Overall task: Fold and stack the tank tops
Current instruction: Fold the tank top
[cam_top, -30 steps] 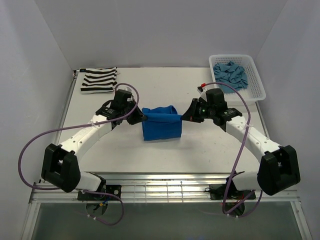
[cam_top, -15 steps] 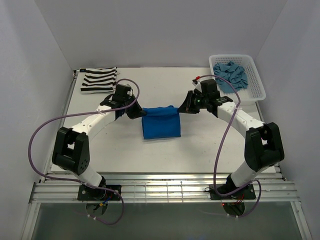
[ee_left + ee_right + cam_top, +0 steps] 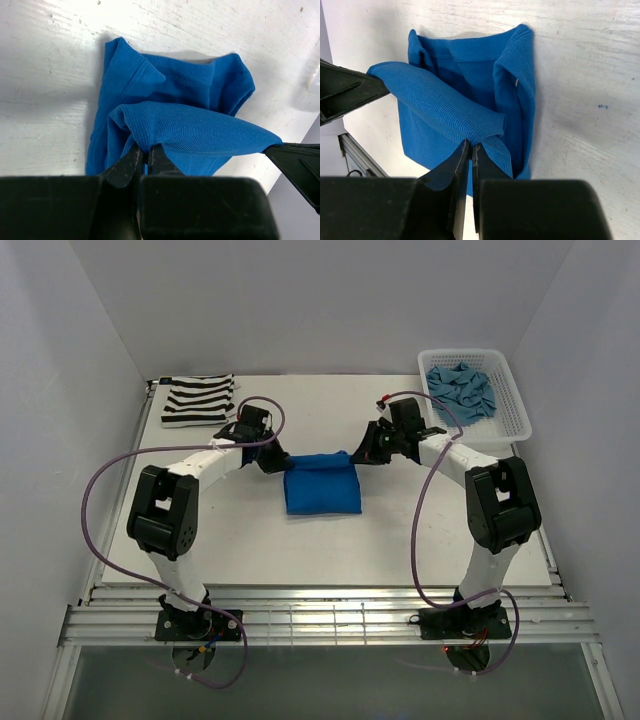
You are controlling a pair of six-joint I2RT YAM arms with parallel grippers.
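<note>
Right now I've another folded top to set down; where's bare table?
Bare: the near strip of table in front of the blue tank top, and the back middle between the striped top and basket. Crowded: the centre, where left gripper and right gripper pinch it.

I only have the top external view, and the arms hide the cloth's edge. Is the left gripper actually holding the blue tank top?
Observer: Yes, the left wrist view shows the left gripper shut on a fold of the royal blue tank top.
Operator: And the right one?
Observer: The right gripper is shut on the same fold's other end. The fold spans between them, raised above the layers lying flat on the table.
</note>
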